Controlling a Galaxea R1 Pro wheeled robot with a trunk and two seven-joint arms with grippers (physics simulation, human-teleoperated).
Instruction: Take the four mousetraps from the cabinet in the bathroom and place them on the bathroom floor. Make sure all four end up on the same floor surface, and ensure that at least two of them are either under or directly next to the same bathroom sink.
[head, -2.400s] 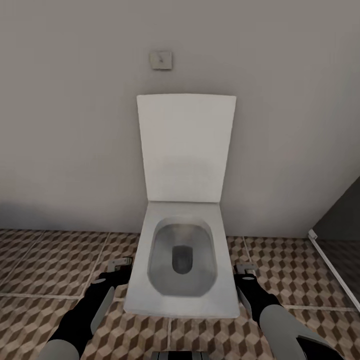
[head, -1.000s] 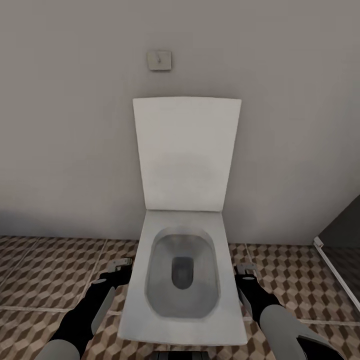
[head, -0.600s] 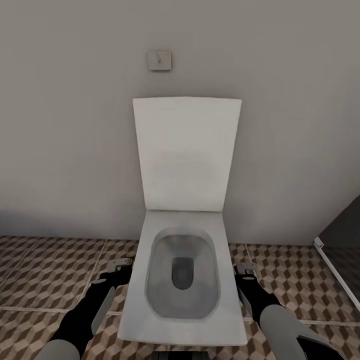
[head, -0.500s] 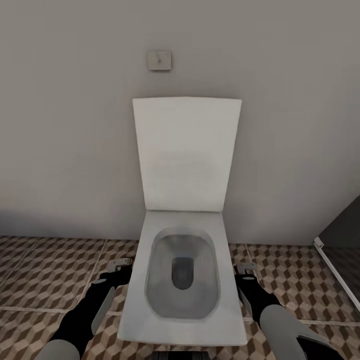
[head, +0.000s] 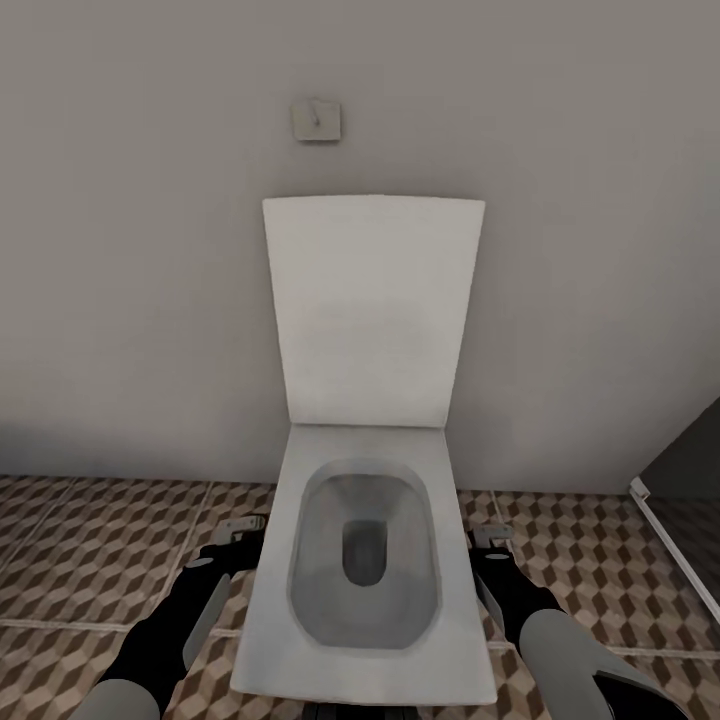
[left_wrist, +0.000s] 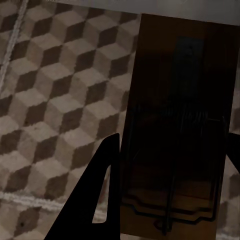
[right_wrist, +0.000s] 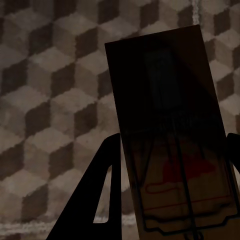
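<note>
The robot faced a white toilet (head: 365, 570) with its lid (head: 372, 310) raised against a plain grey wall (head: 130, 280). A small square plate (head: 316, 120) sat on the wall above the lid. The bathroom floor (head: 90, 560), tiled in a brown-and-beige cube pattern with pale grout lines, spread to either side of the bowl. At the far right a dark panel (head: 690, 460) with a pale edge strip ran down toward the near side.

Both arms hung low, one on each side of the toilet. The left claw (head: 240, 527) was just left of the bowl and the right claw (head: 490, 540) just right of it, both above the tiles.

In the left wrist view, a mousetrap (left_wrist: 180, 130) stood between the dark fingers (left_wrist: 100, 195) of the left claw, a brown board with dark wire parts, held over the tiled floor (left_wrist: 55, 100). The fingers were closed against its two long edges.

In the right wrist view, a second mousetrap (right_wrist: 170, 135) was clamped the same way between the right claw's fingers (right_wrist: 100, 190). Its board showed dark wire parts and a red mark near the claw end, with the cube tiles (right_wrist: 50, 85) behind it. It was tilted slightly against the fingers' line.

Both traps were off the floor, carried in the claws.
</note>
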